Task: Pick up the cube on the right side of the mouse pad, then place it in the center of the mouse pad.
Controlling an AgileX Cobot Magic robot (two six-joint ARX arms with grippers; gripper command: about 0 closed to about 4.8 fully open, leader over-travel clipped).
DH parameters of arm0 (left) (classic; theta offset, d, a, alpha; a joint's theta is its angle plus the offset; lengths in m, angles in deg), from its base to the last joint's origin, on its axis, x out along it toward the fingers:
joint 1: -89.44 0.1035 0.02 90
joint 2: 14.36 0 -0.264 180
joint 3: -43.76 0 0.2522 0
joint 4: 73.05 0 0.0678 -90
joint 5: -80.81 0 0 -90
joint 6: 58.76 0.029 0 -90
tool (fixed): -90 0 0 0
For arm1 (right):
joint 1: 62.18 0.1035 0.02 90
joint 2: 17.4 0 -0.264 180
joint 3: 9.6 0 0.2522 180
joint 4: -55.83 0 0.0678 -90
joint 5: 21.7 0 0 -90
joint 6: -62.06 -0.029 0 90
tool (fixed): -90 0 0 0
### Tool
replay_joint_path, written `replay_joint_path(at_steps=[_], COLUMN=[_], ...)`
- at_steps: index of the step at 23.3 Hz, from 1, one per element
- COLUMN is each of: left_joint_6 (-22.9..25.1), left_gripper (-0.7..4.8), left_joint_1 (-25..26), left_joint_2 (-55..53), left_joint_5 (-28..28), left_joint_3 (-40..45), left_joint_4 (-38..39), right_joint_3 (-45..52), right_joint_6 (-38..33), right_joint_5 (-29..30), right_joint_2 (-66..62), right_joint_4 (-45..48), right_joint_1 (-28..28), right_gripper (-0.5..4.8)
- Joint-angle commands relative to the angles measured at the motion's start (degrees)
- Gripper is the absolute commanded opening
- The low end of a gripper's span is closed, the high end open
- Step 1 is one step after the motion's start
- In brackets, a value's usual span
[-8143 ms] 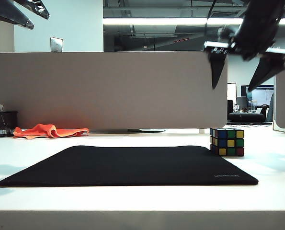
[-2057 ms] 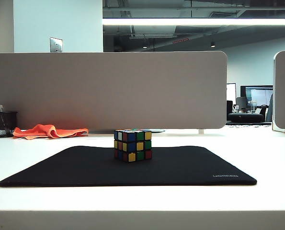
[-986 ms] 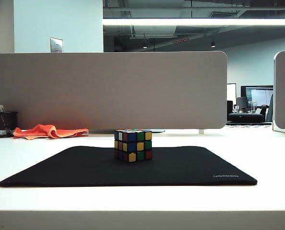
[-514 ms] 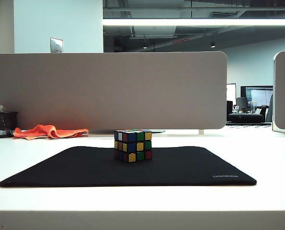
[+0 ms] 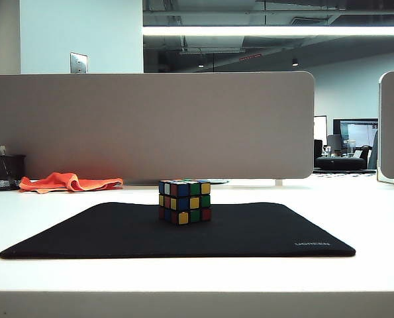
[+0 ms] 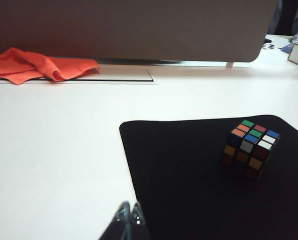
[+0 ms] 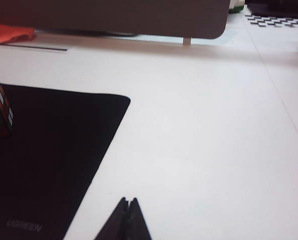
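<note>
Cube rests upright at the centre of the mouse pad, well apart from both clenched, empty end effectors, left end effector and right end effector flanking the pad, neither clearly nearer.

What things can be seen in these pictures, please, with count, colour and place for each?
scrambled puzzle cube: one, black edges with multicoloured stickers, on the middle of the mat.
flat rectangular mouse pad: one, black, on the white table.
crumpled cloth: one, orange, far left of the table, by the divider.
mesh pen cup: one, black, left of the cloth.
desk divider panel: one, grey-beige, behind the table.
left pincer: one, dark, shut, over the table at the mat's left edge.
right pincer: one, dark, shut, over the table right of the mat.
</note>
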Motion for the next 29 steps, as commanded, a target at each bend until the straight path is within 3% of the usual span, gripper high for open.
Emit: replay_joint_path(at_steps=[1,3,5,29], left_joint_6=[0.1,4.4,5.4,5.6], left_gripper=[-0.06,-0.06,-0.06,-0.05], left_joint_1=[0.1,0.2,0.2,0.2], left_joint_2=[0.0,0.0,0.0,0.0], left_joint_5=[0.4,-2.1,-4.1,-5.4], left_joint_3=[-0.3,-0.3,-0.3,-0.3], left_joint_4=[0.7,1.6,0.6,2.0], right_joint_3=[-0.3,-0.4,-0.5,-0.5], right_joint_6=[-0.7,-0.6,-0.9,-1.0], right_joint_5=[-0.4,-5.3,-11.8,-11.7], right_joint_2=[0.1,0.1,0.1,0.1], right_joint_4=[3.9,6.5,7.2,7.0], right_joint_1=[0.0,0.0,-0.1,0.0], right_gripper=[0.0,0.0,0.0,0.0])
